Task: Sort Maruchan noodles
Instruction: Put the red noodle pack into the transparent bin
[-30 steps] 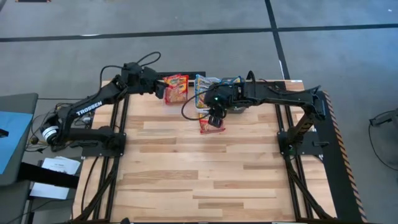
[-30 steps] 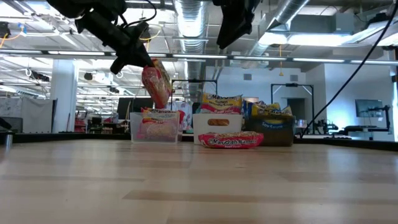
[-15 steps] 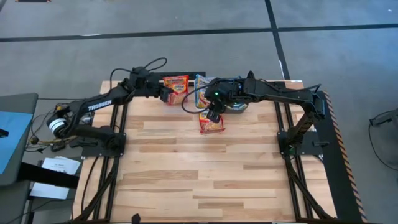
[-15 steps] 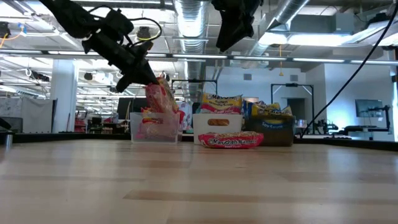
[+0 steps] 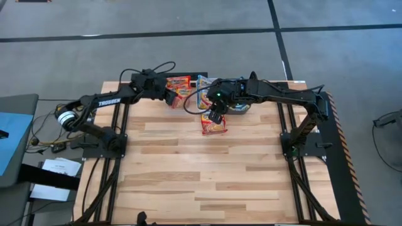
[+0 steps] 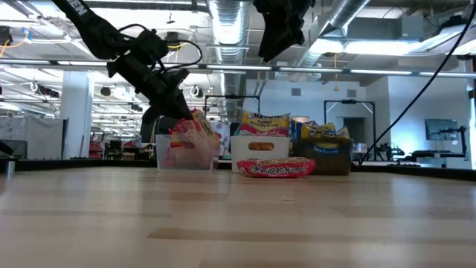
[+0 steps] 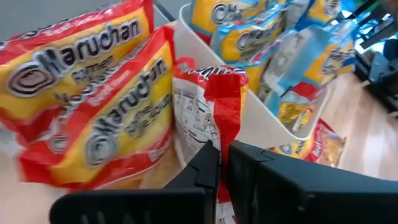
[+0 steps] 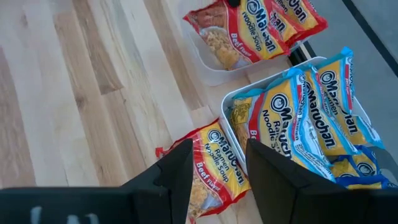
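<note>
Red Maruchan packet [image 7: 208, 109] upright on edge, pinched in closed left gripper [image 7: 222, 163] over clear bin [image 6: 184, 155].

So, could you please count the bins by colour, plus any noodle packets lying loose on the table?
clear bin: 1
white bin: 1
dark-grey bin: 1
red beef Maruchan packet loose on the table: 1
Total: 4
</note>
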Motion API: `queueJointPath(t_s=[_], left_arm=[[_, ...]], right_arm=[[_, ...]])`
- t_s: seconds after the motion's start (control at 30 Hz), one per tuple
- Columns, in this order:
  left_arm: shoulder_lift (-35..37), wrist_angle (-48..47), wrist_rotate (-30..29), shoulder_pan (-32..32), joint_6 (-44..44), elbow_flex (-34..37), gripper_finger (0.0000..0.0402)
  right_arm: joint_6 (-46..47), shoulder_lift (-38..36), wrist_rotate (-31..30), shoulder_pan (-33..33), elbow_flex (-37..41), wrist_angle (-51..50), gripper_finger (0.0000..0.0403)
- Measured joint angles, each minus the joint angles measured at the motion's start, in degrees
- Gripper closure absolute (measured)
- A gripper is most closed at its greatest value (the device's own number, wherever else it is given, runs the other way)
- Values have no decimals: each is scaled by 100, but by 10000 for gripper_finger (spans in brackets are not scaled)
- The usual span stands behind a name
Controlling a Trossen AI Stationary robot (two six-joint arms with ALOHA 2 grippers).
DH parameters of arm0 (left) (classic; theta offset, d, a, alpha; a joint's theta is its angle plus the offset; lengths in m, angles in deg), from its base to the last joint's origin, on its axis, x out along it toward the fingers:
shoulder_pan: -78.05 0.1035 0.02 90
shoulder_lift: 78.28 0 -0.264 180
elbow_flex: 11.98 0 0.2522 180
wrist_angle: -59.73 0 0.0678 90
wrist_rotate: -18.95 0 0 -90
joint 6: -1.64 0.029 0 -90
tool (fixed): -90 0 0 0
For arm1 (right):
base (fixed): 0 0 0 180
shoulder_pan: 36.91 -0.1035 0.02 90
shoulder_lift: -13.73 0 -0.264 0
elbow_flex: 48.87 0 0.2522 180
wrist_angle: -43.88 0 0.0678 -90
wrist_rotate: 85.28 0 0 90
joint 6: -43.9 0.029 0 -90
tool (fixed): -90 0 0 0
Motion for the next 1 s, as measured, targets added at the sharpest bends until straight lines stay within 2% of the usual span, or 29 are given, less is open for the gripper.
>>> queueJointPath(t_s=[0.23,0.47,0.7,0.9,1.0], left_arm=[[-172,-25,123,4,93,0,375],[-172,-91,303,132,101,-31,330],[-14,-825,542,544,104,-35,286],[142,-1016,651,699,3,-35,276],[182,-1052,968,702,-84,-133,277]], right_arm=[[1,0,0,0,0,-2,233],[13,0,0,0,0,-1,233],[97,0,1,0,0,-1,233],[244,0,2,0,0,-2,233],[250,0,2,0,0,0,233]])
